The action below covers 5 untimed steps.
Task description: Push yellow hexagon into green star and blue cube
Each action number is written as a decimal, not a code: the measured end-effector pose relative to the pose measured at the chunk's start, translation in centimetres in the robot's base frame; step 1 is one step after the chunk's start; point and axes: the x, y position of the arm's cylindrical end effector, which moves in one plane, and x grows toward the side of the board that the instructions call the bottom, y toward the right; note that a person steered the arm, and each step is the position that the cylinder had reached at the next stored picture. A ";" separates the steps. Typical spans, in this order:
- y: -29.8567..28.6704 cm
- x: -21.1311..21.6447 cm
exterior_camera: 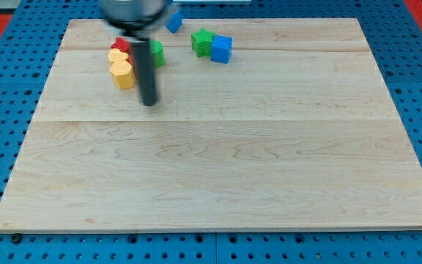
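The yellow hexagon (122, 74) lies near the view's top left on the wooden board, with another yellow block (118, 56) and a red block (122, 45) just above it. The green star (202, 41) and the blue cube (221, 49) touch each other at the top centre, well to the right of the hexagon. My tip (149, 103) is on the board just right of and slightly below the yellow hexagon, a small gap apart. The dark rod hides part of a green block (157, 53).
A second blue block (174, 21) sits at the board's top edge, partly under the arm's body (134, 13). The board (218, 169) rests on a blue pegboard table, with red matting at the top corners.
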 end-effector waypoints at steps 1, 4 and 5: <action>-7.2 -2.7; 9.5 -3.7; 9.5 -5.0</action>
